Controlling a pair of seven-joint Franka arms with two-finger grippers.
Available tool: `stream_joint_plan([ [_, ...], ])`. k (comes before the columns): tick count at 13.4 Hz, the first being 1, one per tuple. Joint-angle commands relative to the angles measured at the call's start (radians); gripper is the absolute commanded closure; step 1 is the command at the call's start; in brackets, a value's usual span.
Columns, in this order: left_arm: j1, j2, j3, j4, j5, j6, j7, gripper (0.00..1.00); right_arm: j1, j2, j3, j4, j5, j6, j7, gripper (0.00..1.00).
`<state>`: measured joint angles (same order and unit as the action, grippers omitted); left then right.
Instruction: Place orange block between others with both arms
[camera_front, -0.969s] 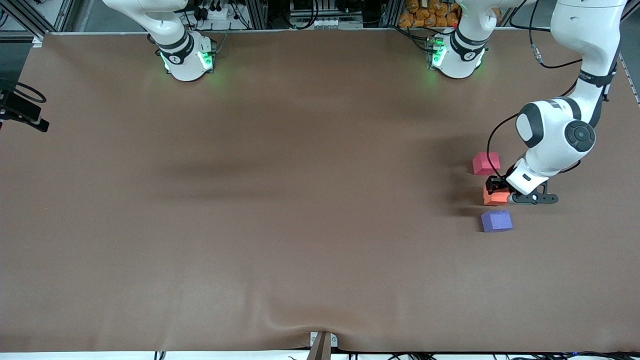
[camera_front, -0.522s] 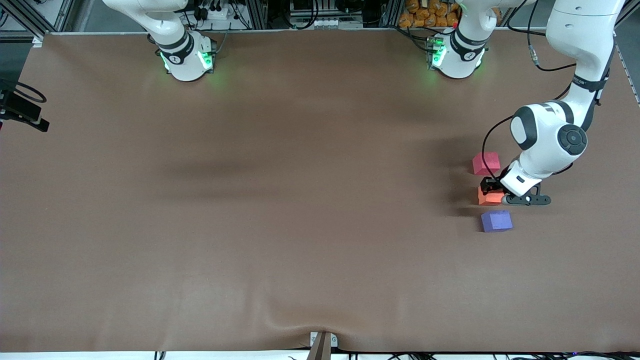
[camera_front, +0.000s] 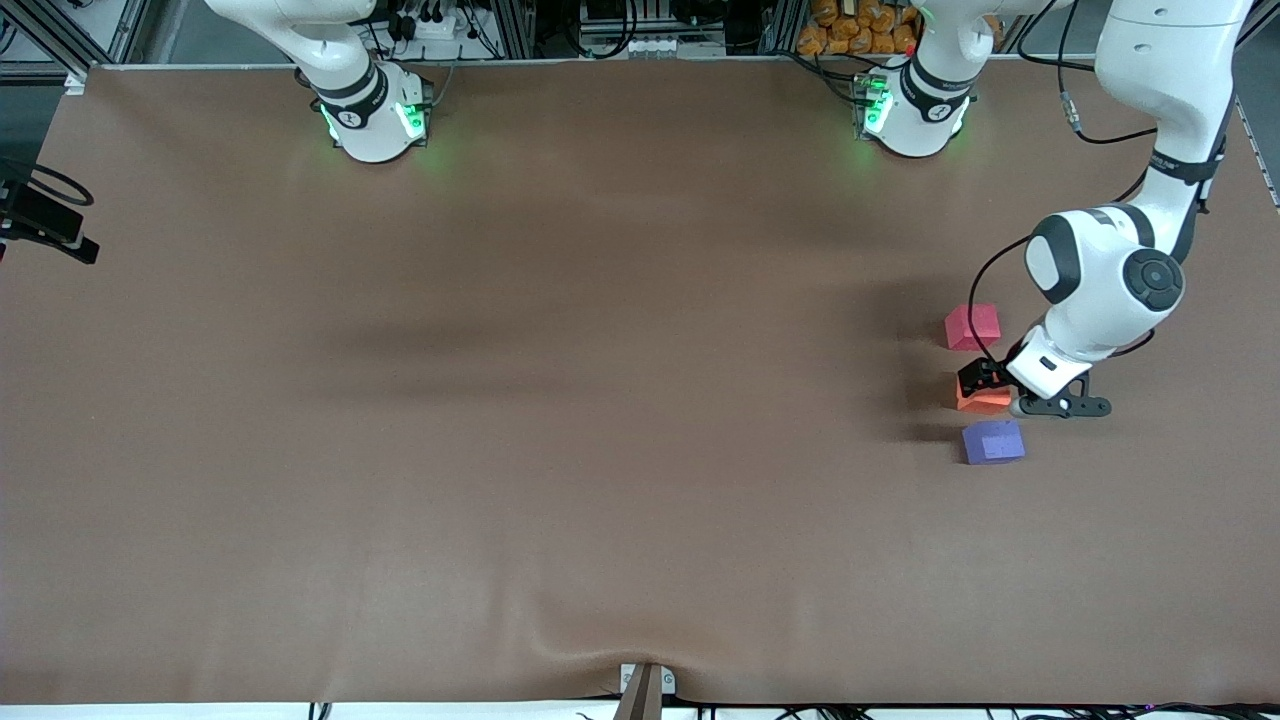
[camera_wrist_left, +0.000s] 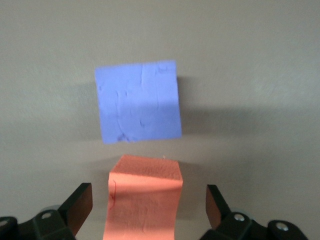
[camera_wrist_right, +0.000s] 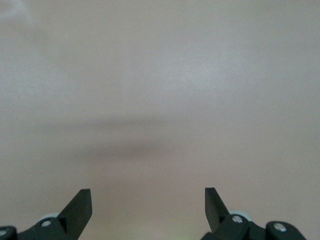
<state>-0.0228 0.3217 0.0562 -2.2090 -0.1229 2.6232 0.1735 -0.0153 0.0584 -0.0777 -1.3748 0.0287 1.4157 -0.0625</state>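
Your left end effector (camera_front: 985, 385) sits low over the orange block (camera_front: 981, 398) at the right of the front frame, its fingers (camera_wrist_left: 80, 205) spread wide with clear gaps either side of the block, which rests released on the brown desk (camera_front: 560, 400). The block lies between the pinkish-red cube (camera_front: 972, 327) above it in the frame and the bluish-purple cube (camera_front: 992, 442) below it, apart from both. Your right end effector (camera_wrist_right: 147, 210), seen in its wrist view and at the left edge of the front frame, waits open over bare desk.
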Motion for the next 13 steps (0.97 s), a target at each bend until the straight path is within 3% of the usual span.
stream_joint_plan([
  [1,0.000,-0.047,-0.004,0.116,-0.020,-0.177,0.009,0.00,-0.009,-0.022,0.007,-0.020,-0.018,0.006,0.012,0.00],
  [4,0.000,-0.041,-0.004,0.291,-0.009,-0.382,0.006,0.00,-0.009,-0.022,0.007,-0.018,-0.032,0.011,0.013,0.00],
  [10,-0.006,-0.049,-0.004,0.440,0.028,-0.526,0.004,0.00,-0.009,-0.017,0.009,-0.013,-0.023,0.025,0.079,0.00],
  [13,-0.008,-0.049,-0.002,0.555,0.035,-0.661,0.000,0.00,-0.009,-0.018,0.009,-0.013,-0.019,0.025,0.086,0.00],
])
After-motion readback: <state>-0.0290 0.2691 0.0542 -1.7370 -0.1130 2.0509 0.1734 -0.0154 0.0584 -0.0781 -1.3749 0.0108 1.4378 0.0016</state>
